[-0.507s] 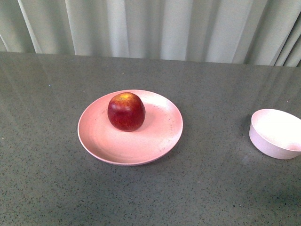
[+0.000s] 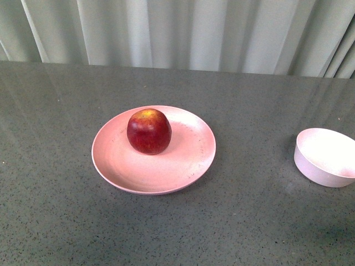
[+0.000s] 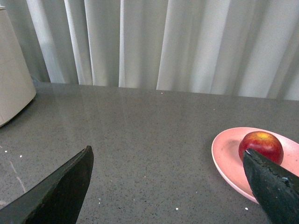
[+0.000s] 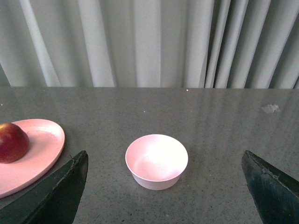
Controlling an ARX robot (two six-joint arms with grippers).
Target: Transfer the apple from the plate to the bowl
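The red apple [image 2: 148, 131] sits on the pink plate [image 2: 166, 172], a bit toward the back. The small pale bowl [image 2: 326, 157] stands well apart, off to the right on the gray counter [image 2: 55, 221]. The left tool [image 3: 167, 151] is spread wide and holds nothing. The right tool [image 4: 164, 154] is spread wide too.
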